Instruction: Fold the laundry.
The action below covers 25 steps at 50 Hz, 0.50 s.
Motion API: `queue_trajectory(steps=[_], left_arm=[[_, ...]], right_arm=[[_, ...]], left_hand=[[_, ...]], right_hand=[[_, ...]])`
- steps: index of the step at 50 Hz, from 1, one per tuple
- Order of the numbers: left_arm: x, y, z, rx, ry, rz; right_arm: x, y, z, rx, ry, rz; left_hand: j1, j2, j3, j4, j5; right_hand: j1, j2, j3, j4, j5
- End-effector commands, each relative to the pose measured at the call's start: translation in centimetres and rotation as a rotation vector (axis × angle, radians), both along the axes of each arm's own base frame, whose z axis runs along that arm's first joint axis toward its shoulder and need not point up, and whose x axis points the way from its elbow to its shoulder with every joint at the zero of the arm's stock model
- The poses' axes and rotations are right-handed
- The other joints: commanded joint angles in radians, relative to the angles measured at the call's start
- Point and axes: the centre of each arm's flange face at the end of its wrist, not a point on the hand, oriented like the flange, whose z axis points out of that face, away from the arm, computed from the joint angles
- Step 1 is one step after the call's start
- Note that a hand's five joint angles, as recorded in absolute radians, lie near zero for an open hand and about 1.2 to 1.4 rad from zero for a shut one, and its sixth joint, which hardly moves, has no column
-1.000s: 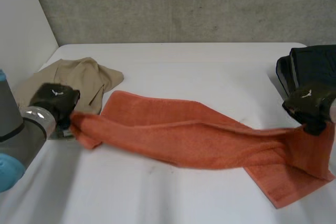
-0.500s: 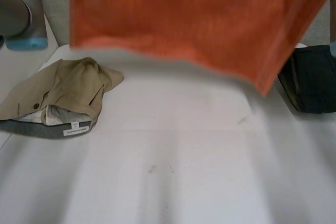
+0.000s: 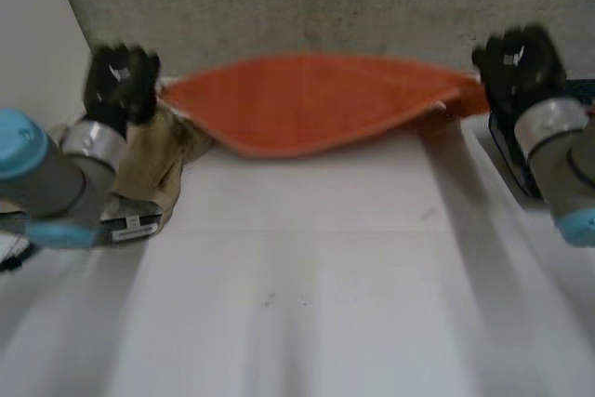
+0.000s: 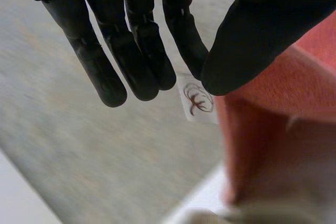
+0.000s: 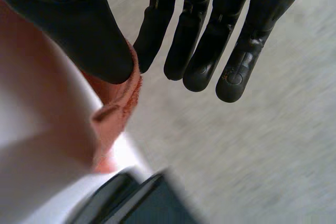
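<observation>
the orange terry-cloth towel [image 3: 307, 104] hangs in the air over the far part of the white table [image 3: 307, 267], stretched between the two hands, with its long axis running straight across from one to the other and its middle sagging lower than the ends. the left hand [image 3: 119, 81] has one end: its fingers [image 4: 139, 51] are straight and the thumb pinches the corner against the nearest of them. the right hand [image 3: 519, 64] pinches the other end likewise, thumb on the hem against straight fingers [image 5: 205, 35]. laying it flat likely means lowering both ends together, between the crumpled beige garment [image 3: 163, 160] and the dark folded garment [image 5: 142, 200]
</observation>
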Motion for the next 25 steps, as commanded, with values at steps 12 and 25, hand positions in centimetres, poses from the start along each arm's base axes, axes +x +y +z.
queue_trajectory(steps=[12, 25], left_arm=[[3.3, 12.5, -3.9, 0.525, -0.502, -0.016], [6.2, 19.2, -1.7, 0.68, -0.736, 0.03]], right_arm=[[-5.5, 9.0, -4.0, 0.7, 0.334, -0.03], [-10.1, 12.4, -2.6, 0.781, 0.488, -0.053]], left_hand=[[0.247, 0.197, 0.202, 0.193, 0.243], [0.247, 0.197, 0.202, 0.193, 0.243]], right_hand=[[0.397, 0.217, 0.21, 0.202, 0.224], [0.397, 0.217, 0.21, 0.202, 0.224]])
